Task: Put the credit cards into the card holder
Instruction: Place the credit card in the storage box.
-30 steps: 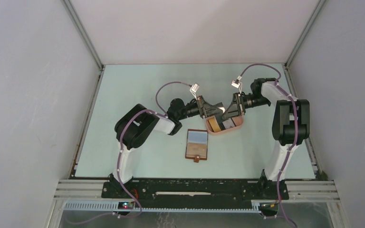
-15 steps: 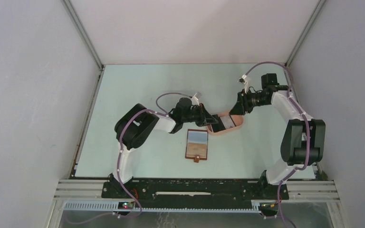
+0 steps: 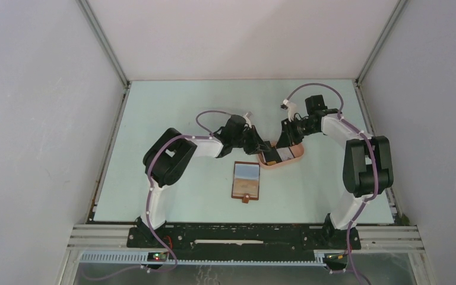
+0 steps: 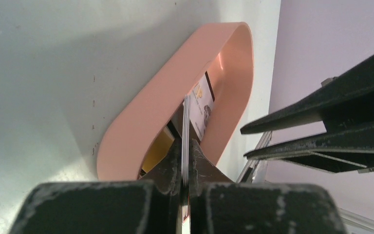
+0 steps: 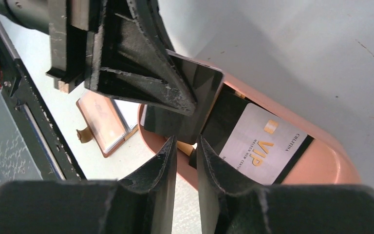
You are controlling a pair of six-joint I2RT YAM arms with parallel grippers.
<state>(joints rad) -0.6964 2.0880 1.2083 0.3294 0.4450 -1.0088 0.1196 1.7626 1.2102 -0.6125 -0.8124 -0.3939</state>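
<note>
A dark card (image 5: 204, 87) stands on edge over the 9 o'clock end of the pink tray (image 3: 297, 156), clamped in the left claw (image 4: 185, 146), whose jaws are pressed together on it; its lower edge dips inside the tray. A grey VIP card (image 5: 260, 146) with gold lettering and a black border lies flat in the tray, and a yellow card (image 4: 157, 148) shows beneath it. In the top view the card holder (image 3: 247, 180) lies open on the worktop (image 3: 172, 119) at about 7 o'clock of the tray, just beside it, its reddish-brown tab pointing to 6 o'clock.

The left arm reaches in from 9 o'clock, forearm low and nearly level; the right arm bends in from 2 o'clock, and the right claw (image 5: 186, 141) hangs over the tray facing the left one, its jaws a little apart with only a narrow gap.

The worktop is pale green and matte; plain grey-white walls (image 3: 243, 35) close it in on three sides, with metal rails at the corners.
</note>
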